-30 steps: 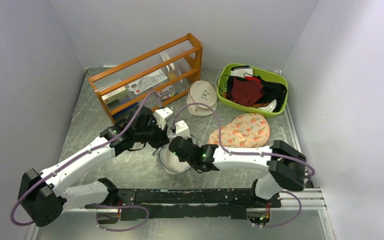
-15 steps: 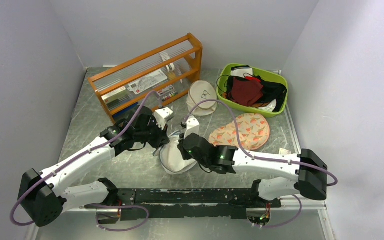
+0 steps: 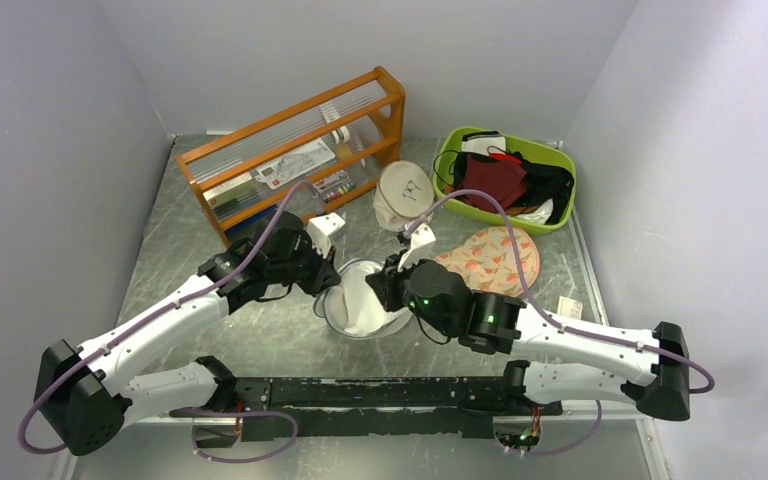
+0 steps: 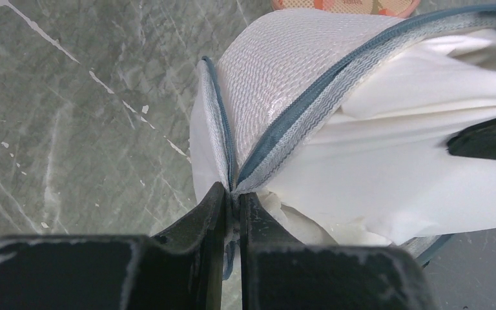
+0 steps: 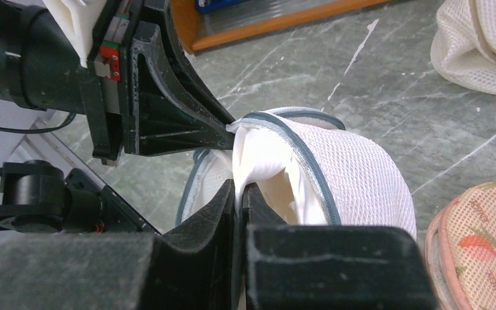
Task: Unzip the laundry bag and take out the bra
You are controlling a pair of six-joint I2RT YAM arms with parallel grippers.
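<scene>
The laundry bag [image 3: 352, 272], white mesh with a dark-edged rim, stands between the grippers at the table's middle. My left gripper [image 3: 334, 285] is shut on the bag's rim where the zip edges meet [image 4: 232, 188]. My right gripper [image 3: 379, 291] is shut on a fold of white fabric [image 5: 258, 152] that bulges out of the bag's open mouth. The mesh wall [image 5: 355, 168] shows to the right of that fabric. The same white fabric [image 4: 394, 174] fills the opening in the left wrist view. No dark red bra shows in the bag.
An orange wooden rack [image 3: 300, 150] stands at the back left. A cream round pouch [image 3: 405, 195] and a peach printed pad [image 3: 485, 260] lie behind the bag. A green basket [image 3: 560, 160] at the back right holds a dark red garment [image 3: 490, 180] and black clothing.
The right gripper has risen. The bag has risen and opened wider between the grippers, with white fabric drawn up from its mouth. The left gripper keeps its hold.
</scene>
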